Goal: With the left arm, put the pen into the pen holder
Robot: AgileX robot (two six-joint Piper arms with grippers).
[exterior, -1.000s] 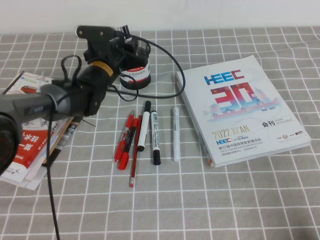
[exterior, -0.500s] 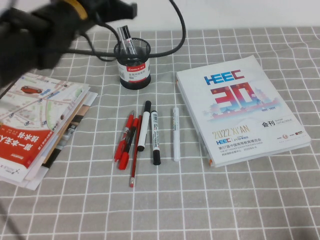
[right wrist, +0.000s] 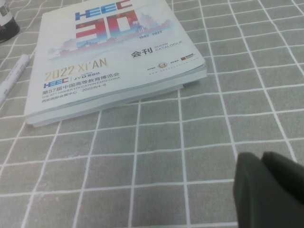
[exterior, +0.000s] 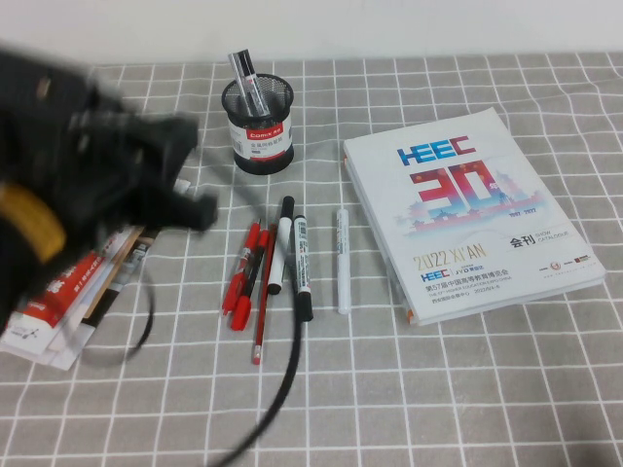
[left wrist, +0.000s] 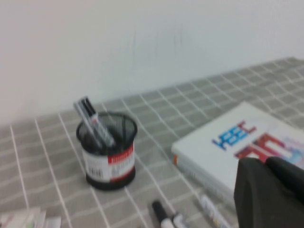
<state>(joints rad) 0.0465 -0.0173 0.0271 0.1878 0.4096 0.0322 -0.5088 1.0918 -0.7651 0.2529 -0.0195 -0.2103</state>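
The pen [exterior: 245, 78] stands tilted in the pen holder [exterior: 259, 128], beyond the blurred left gripper [exterior: 185, 209]; its grip I cannot tell. The insertion step looks done; only parking remains. The right gripper [right wrist: 268, 190], near the book [right wrist: 109, 52], is likewise unclear.

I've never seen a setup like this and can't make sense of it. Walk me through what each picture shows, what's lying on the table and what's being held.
This is a two-armed table robot with a camera above and one on each wrist. In the overhead picture, the blurred black mass is the left arm, over a stack of leaflets; its left gripper shows only as a dark shape in its wrist picture. The pen stands tilted in the black mesh pen holder, so nothing seems held. On the checked cloth lie red pens, white markers and a magazine. The right gripper appears only in its own wrist picture, low over the cloth beside the magazine.
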